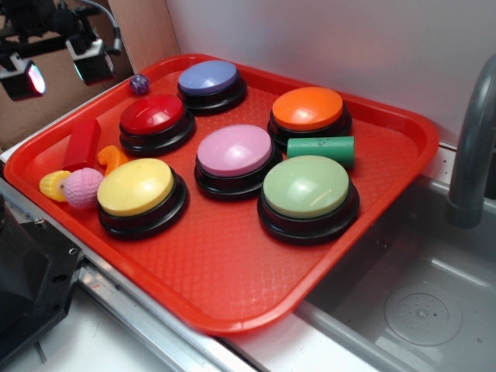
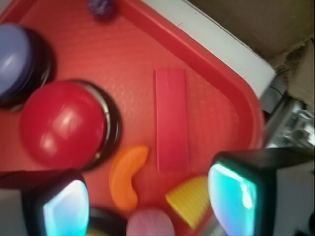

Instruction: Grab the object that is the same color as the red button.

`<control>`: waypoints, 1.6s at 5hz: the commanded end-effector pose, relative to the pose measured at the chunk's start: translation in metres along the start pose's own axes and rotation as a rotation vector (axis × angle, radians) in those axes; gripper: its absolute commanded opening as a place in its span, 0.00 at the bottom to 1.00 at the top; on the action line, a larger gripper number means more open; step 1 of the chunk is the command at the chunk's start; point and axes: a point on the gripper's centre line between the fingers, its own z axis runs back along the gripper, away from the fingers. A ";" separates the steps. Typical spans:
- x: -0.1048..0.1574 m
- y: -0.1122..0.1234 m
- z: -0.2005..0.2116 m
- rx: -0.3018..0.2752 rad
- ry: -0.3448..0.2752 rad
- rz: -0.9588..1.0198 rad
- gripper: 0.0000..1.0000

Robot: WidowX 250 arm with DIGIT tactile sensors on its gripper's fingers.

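Observation:
The red block is a plain bar that lies flat near the left rim of the red tray, left of the red button. In the wrist view the block lies lengthwise beside the red button. My gripper hovers high above the tray's left corner. It is open and empty. Its two fingers frame the orange curved toy, a yellow ridged toy and a pink ball below.
The tray also holds purple, orange, pink, yellow and green buttons, a green cylinder and a small purple ball. A sink and faucet are at the right.

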 end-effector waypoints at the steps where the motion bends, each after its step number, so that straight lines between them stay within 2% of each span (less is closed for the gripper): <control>1: 0.028 0.023 -0.025 0.017 -0.083 0.187 1.00; 2: 0.035 0.029 -0.040 0.003 -0.122 0.216 1.00; 3: 0.042 0.028 -0.061 -0.017 -0.079 0.216 1.00; 5: 0.045 0.027 -0.080 -0.021 -0.057 0.229 1.00; 6: 0.043 0.027 -0.081 -0.057 -0.076 0.245 0.80; 7: 0.042 0.026 -0.077 -0.073 -0.083 0.228 0.00; 8: 0.042 0.024 -0.071 -0.081 -0.087 0.200 0.00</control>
